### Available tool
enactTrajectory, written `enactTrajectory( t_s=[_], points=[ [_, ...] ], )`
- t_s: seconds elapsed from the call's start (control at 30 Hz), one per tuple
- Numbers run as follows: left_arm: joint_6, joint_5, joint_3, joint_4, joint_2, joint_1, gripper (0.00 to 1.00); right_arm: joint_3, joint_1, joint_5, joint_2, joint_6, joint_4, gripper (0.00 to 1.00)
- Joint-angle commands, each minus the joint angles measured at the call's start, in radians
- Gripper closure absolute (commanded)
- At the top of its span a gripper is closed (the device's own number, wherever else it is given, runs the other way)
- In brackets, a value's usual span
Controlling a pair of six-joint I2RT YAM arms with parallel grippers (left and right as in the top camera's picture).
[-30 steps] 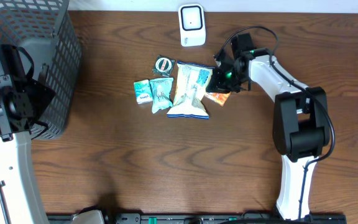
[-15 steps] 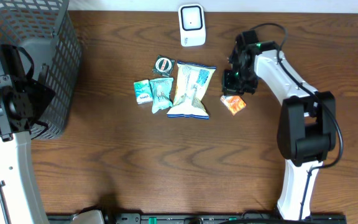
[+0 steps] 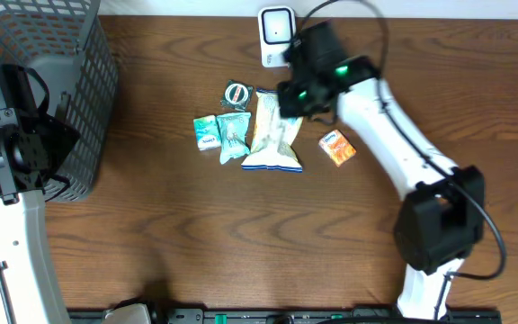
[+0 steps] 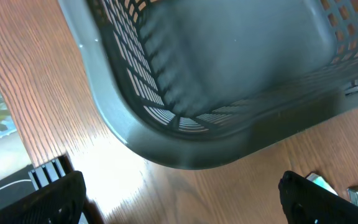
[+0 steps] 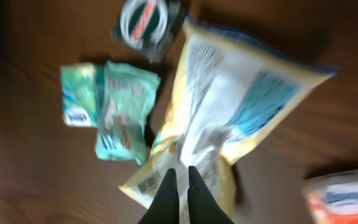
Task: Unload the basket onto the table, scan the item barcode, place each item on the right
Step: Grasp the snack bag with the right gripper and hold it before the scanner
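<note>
- The table (image 3: 241, 243) is dark wood-grain laminate, smooth and flat, so flat packs on it will probably slide when pushed.
- The basket (image 3: 70, 99) at the far left is stiff grey plastic mesh with a rounded rim.
- The left gripper (image 4: 180, 186) hangs beside the basket, jaws spread wide and holding nothing.
- The right gripper (image 5: 179, 190) is above the goods, fingers pressed together and holding nothing.
- The snack bag (image 3: 272, 135), probably the item to scan, lies flat at mid-table in the far half, just right of the teal pouch.
  - It is a crinkly yellow-and-blue film pillow: likely light, soft, slippery and crushable.
  - The crimped end seam looks the safest hold. A pinch on the puffed middle may slip.
  - A striped patch that may be the barcode (image 5: 145, 180) shows near one corner, but it is too blurred to be sure.
- The scanner (image 3: 277, 36) is a hard white upright unit at the far edge.
- The teal pouch (image 3: 233, 137) is soft wrinkled film.
- The orange carton (image 3: 337, 148), right of the bag, is stiff and boxy.
- The teal box (image 3: 206, 131) is small and rigid.
- The round pack (image 3: 237, 94) is flat, with a dark rim.
</note>
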Motion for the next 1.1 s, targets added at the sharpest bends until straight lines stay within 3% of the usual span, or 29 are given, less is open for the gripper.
enactTrajectory(
  t_s=[0.0, 0.2, 0.47, 0.73, 1.07],
  points=[
    [-0.009, -0.010, -0.002, -0.002, -0.007, 0.005, 0.02, -0.010, 0.045, 0.141, 0.081, 0.058, -0.034, 0.99],
    [-0.009, -0.010, -0.002, -0.002, -0.007, 0.005, 0.02, -0.012, 0.093, 0.150, 0.166, 0.064, -0.150, 0.99],
    [-0.009, -0.010, -0.002, -0.002, -0.007, 0.005, 0.02, 0.018, 0.098, 0.151, 0.042, 0.064, -0.301, 0.99],
    [-0.009, -0.010, -0.002, -0.002, -0.007, 0.005, 0.02, 0.018, 0.114, 0.151, -0.085, 0.064, -0.123, 0.97],
    [-0.009, -0.010, -0.002, -0.002, -0.007, 0.005, 0.02, -0.003, 0.150, 0.159, 0.124, 0.064, -0.125, 0.99]
  ],
)
